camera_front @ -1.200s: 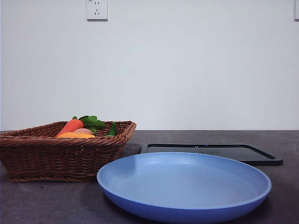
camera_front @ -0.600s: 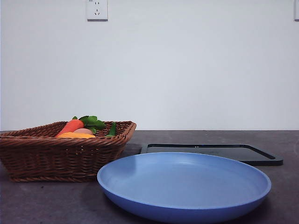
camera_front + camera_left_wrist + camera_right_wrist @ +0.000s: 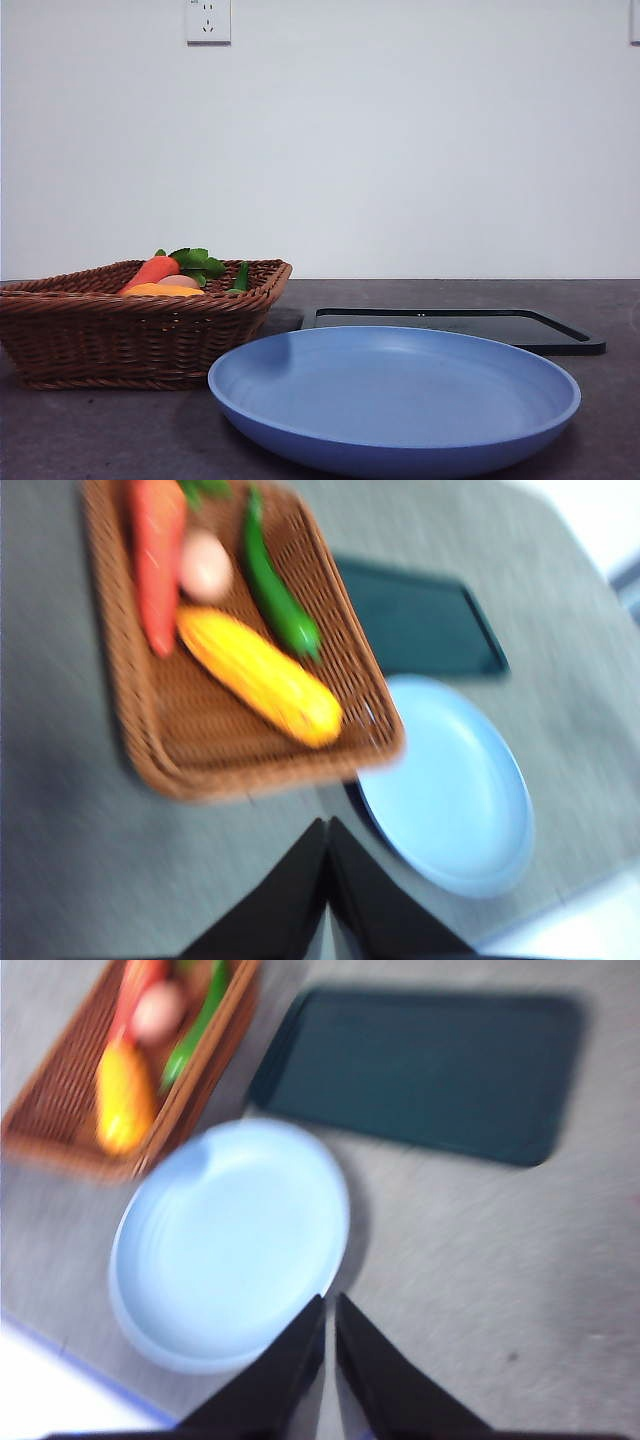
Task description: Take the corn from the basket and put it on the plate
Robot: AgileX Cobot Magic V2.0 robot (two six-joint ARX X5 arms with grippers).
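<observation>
The yellow corn (image 3: 258, 675) lies inside the brown wicker basket (image 3: 135, 725), beside a carrot and a green vegetable; in the front view only a sliver of the corn (image 3: 160, 290) shows above the basket (image 3: 130, 335) rim. The light-blue plate (image 3: 395, 395) sits bare in front, to the right of the basket. My left gripper (image 3: 326, 830) is shut, high above the table near the basket and the plate (image 3: 455, 790). My right gripper (image 3: 330, 1305) is shut too, high above the plate (image 3: 230, 1240) edge. Neither arm appears in the front view.
A flat black tray (image 3: 450, 325) lies behind the plate to the right. In the basket also lie a red-orange carrot (image 3: 155, 560), a pinkish egg-like ball (image 3: 205, 565) and a green vegetable (image 3: 280, 600). A wall socket (image 3: 207, 20) is on the white wall.
</observation>
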